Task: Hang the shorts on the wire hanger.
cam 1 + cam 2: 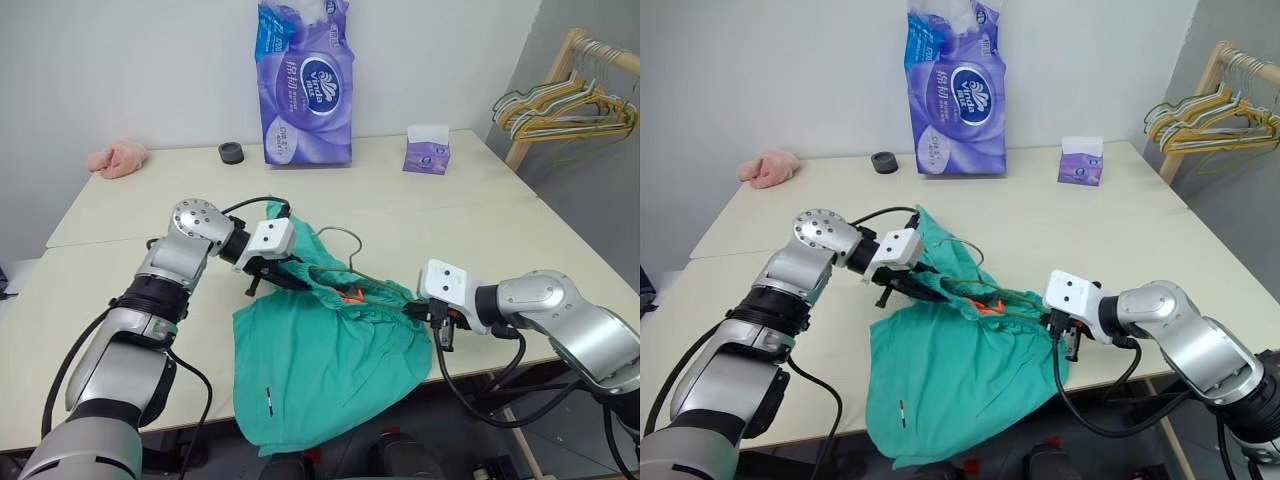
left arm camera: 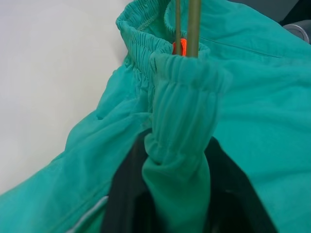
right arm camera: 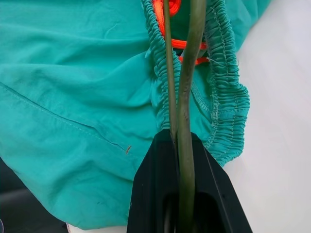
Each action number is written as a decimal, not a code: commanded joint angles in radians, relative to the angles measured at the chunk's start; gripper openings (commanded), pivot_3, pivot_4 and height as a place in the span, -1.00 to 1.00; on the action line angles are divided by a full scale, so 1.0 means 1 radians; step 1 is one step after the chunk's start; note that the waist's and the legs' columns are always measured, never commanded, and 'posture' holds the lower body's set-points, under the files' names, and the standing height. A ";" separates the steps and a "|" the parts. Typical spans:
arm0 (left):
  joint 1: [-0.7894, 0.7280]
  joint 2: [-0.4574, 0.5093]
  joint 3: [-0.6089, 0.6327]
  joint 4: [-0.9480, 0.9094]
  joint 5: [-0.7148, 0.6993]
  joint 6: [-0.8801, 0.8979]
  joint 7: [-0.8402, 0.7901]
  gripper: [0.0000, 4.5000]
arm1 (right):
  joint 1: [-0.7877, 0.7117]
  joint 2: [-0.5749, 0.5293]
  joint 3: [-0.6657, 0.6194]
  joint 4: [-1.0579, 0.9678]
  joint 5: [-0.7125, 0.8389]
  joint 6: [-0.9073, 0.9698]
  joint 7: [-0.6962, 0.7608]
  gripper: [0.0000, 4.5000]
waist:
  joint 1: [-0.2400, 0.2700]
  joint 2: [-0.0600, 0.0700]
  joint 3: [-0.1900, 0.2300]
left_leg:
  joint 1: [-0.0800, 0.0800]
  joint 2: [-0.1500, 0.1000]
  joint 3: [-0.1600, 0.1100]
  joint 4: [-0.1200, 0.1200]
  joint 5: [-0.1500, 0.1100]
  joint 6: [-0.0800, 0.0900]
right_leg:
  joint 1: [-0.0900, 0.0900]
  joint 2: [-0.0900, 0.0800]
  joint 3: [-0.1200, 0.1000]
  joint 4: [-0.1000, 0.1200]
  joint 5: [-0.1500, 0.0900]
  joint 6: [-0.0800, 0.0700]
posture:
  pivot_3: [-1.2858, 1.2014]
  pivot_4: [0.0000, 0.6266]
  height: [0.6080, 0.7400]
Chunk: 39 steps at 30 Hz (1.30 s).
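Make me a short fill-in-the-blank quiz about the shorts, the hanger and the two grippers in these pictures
1. The left gripper is shut on the gathered ____ of the shorts.
2. The right gripper is shut on the wire ____.
3. The shorts' drawstring is ____ in colour.
4. The pink cloth lies on the ____.

Missing words: waistband; hanger; orange; table

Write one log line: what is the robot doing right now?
left gripper: shut on shorts waistband | right gripper: shut on wire hanger | hanger inside waistband
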<state>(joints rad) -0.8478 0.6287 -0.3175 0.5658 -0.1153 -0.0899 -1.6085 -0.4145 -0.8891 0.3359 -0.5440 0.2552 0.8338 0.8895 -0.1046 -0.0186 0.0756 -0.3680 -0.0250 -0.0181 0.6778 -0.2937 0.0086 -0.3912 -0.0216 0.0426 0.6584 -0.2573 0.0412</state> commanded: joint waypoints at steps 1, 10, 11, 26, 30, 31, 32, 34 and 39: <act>0.007 -0.002 -0.004 -0.022 -0.023 0.007 -0.006 -0.99 | -0.032 0.007 -0.035 -0.031 -0.004 -0.038 0.005 -1.00 | -0.003 0.000 0.000 | 0.000 0.000 0.000 0.000 0.000 0.000 | 0.000 0.000 0.000 0.000 0.000 0.000 | -0.11 -0.89 1.00; 0.034 -0.004 0.011 -0.038 -0.014 0.010 -0.005 -1.00 | -0.021 -0.026 -0.046 -0.025 -0.037 -0.117 0.043 -0.90 | -0.005 0.000 0.000 | 0.000 0.000 0.000 0.000 0.000 0.000 | 0.000 0.000 0.000 0.000 0.000 0.000 | -0.11 -0.89 1.00; 0.034 -0.004 0.015 -0.033 -0.006 0.003 -0.001 -1.00 | -0.009 -0.060 -0.059 -0.026 -0.043 -0.138 0.066 -0.77 | -0.005 0.000 0.000 | 0.000 0.000 0.000 0.000 0.000 0.000 | 0.000 0.000 0.000 0.000 0.000 0.000 | -0.11 -0.89 1.00; 0.022 -0.023 0.053 -0.022 -0.015 -0.001 0.035 -1.00 | 0.386 -0.094 -0.560 -0.017 0.083 -0.063 0.008 0.98 | 0.006 -0.001 0.000 | 0.000 0.000 -0.001 0.000 0.000 0.000 | 0.001 0.000 0.000 0.000 0.000 -0.001 | -0.12 -0.85 1.00; 0.004 -0.030 0.085 -0.012 -0.029 0.025 0.068 -1.00 | 0.551 0.113 -0.540 -0.148 0.141 0.023 -0.128 0.98 | 0.008 -0.002 -0.001 | 0.001 0.000 -0.001 0.000 0.000 0.000 | 0.002 0.000 0.000 0.001 -0.001 0.001 | -0.12 -0.85 1.00; 0.003 -0.029 0.091 -0.013 -0.031 0.032 0.071 -1.00 | 0.568 0.156 -0.515 -0.163 0.132 0.021 -0.165 0.98 | 0.008 -0.001 -0.001 | 0.001 0.001 -0.002 0.000 0.000 0.000 | 0.002 0.001 -0.001 0.001 -0.001 0.001 | -0.12 -0.85 1.00; 0.003 -0.028 0.093 -0.015 -0.030 0.035 0.070 -1.00 | 0.569 0.198 -0.490 -0.170 0.125 0.022 -0.201 0.98 | 0.006 -0.001 -0.001 | 0.001 0.001 -0.001 0.001 0.000 0.000 | 0.002 0.001 0.000 0.001 -0.001 0.001 | -0.12 -0.85 1.00; 0.003 -0.026 0.095 -0.017 -0.025 0.038 0.068 -1.00 | 0.556 0.264 -0.442 -0.169 0.109 0.028 -0.260 0.98 | 0.000 -0.001 -0.001 | 0.002 0.001 0.001 0.001 0.000 0.000 | 0.002 0.001 0.002 0.002 -0.001 0.001 | -0.12 -0.86 1.00; 0.005 -0.023 0.098 -0.026 -0.022 0.044 0.067 -1.00 | 0.505 0.350 -0.377 -0.099 0.084 0.031 -0.352 0.98 | -0.005 -0.001 -0.001 | 0.002 0.001 0.002 0.001 0.000 0.000 | 0.002 0.001 0.002 0.001 -0.001 0.001 | -0.11 -0.87 1.00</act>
<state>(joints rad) -0.8190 0.5965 -0.2507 0.5614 -0.1172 -0.0487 -1.5415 0.1069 -0.5438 -0.0454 -0.6502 0.3514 0.8704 0.5639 -0.1093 -0.0196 0.0744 -0.3661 -0.0242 -0.0169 0.6785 -0.2940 0.0090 -0.3896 -0.0207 0.0442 0.6596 -0.2578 0.0421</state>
